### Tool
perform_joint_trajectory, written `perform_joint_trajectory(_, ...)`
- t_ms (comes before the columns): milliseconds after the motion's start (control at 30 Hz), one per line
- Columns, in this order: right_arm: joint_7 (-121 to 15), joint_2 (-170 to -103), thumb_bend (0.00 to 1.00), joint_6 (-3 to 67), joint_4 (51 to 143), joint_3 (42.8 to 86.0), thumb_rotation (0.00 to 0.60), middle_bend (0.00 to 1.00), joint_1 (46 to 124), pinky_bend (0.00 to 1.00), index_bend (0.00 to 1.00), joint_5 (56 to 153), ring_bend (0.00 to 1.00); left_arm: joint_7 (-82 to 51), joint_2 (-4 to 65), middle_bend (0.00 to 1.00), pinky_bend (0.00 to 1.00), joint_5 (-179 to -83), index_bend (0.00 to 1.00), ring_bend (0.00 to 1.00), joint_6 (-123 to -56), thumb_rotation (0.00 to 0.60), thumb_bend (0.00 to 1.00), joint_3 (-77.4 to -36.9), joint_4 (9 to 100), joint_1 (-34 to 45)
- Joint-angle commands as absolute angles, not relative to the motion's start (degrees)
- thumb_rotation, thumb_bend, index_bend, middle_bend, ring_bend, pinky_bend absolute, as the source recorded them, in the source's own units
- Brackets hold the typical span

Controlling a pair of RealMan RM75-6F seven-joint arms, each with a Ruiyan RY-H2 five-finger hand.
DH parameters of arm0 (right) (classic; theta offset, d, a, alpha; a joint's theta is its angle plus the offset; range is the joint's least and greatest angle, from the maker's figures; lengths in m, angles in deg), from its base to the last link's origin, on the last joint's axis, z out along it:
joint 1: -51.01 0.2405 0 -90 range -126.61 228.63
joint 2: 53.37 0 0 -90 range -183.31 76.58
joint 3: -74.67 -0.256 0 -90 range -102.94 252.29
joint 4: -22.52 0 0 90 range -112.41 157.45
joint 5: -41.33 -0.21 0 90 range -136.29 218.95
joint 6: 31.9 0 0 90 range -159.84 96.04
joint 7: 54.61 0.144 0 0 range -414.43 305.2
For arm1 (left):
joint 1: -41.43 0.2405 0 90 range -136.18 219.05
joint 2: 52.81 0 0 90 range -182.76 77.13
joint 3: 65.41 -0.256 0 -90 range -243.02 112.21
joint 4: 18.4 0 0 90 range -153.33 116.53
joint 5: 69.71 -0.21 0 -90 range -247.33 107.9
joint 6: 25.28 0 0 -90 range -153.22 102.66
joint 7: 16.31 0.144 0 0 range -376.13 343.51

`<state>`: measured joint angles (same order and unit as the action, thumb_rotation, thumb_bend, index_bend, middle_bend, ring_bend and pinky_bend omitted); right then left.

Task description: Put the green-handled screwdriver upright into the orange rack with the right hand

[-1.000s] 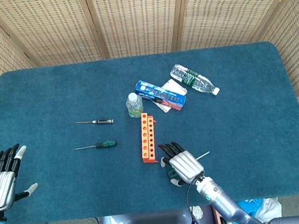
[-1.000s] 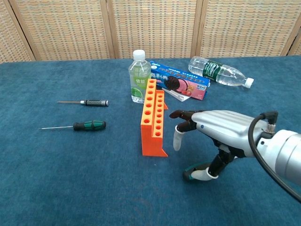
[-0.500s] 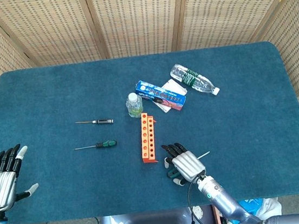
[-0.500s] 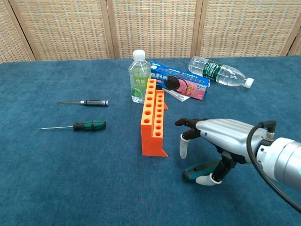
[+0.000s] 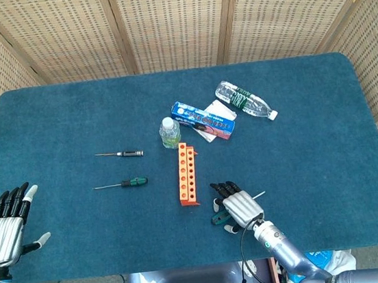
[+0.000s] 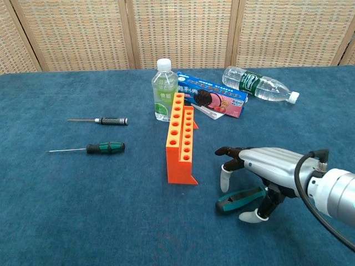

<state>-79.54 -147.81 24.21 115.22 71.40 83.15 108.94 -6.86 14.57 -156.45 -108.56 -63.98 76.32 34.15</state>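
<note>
Since one second ago, the right hand [image 6: 273,166] has drawn back from the orange rack [image 6: 180,145] toward the near table edge, and more of the green-handled screwdriver [image 6: 238,200] now shows under it. The fingers [image 6: 224,177] arch down over the handle and the thumb lies on the near side. Whether they already pinch the handle or only cage it, I cannot tell.

The tool lies flat on the table [image 6: 83,216], just right of the rack. I think the grasp should close on the middle of the handle, so the shaft can swing down before it goes into a hole.

Open cloth lies right of the hand, but the near edge is close. The left hand [image 5: 6,229] rests spread, holding nothing, well apart.
</note>
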Motion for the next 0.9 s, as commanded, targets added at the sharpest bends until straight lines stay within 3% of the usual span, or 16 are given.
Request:
perform_joint_trajectory(33,-79.3,-147.8,0.2,24.2,115.1,71.5,0.6,0.0,83.1,0.0,0.42,108.9,0.0,-6.9,14.6,0.0,0.0,-156.4,0.0,0.0,-108.5,0.6,0.0,-64.0,76.3,34.2)
perform_joint_trajectory(533,-78.9,-149.3,0.21,23.8,113.3,71.6,0.6,0.0,83.7,0.0,0.45,108.0,0.0,-7.5,14.3,0.0,0.0,-156.4,0.0,0.0,-108.6,0.6,0.0,-64.0,76.3,34.2)
perform_joint_trajectory(900,-78.3,-149.9,0.21,24.5,112.8,71.7,0.6,0.07,83.6,0.0,0.59,108.8,0.0,-7.8,14.3,0.0,0.0,-156.5,0.0,0.0,-108.5,0.6,0.0,-64.0,76.3,34.1)
